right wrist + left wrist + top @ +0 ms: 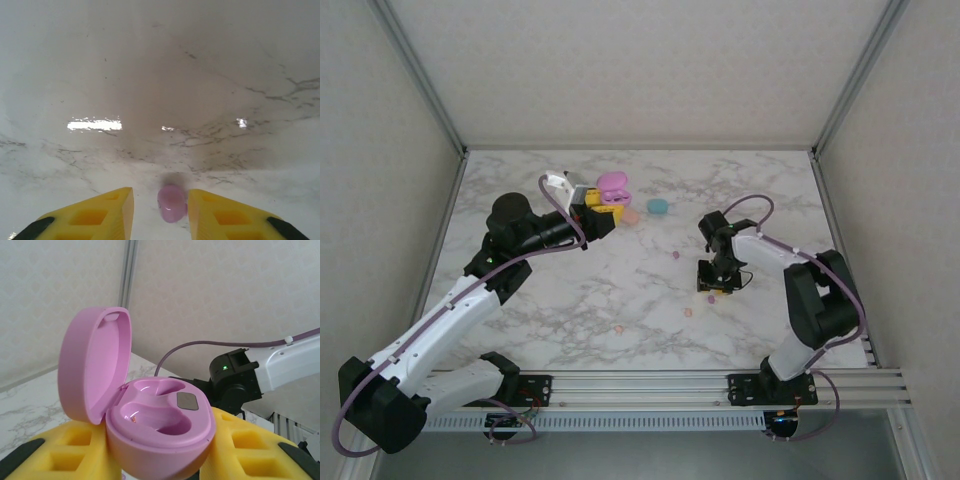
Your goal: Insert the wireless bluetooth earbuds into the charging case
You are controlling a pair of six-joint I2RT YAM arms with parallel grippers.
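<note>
Purple earbud [172, 204] inside parted right hand [160, 201]

I am counting three oval cases: one purple case [613, 185], one peach case [631, 215] and one teal case [658, 206]. I am making out four tiny loose buds: a purple bud [675, 255], a second purple bud [171, 202], an orange-pink bud [687, 311] and a second orange-pink bud [617, 328].

open case [160, 430] between left jaws, rear left | bud [171, 203] between right jaws, on table [150, 75]
</note>
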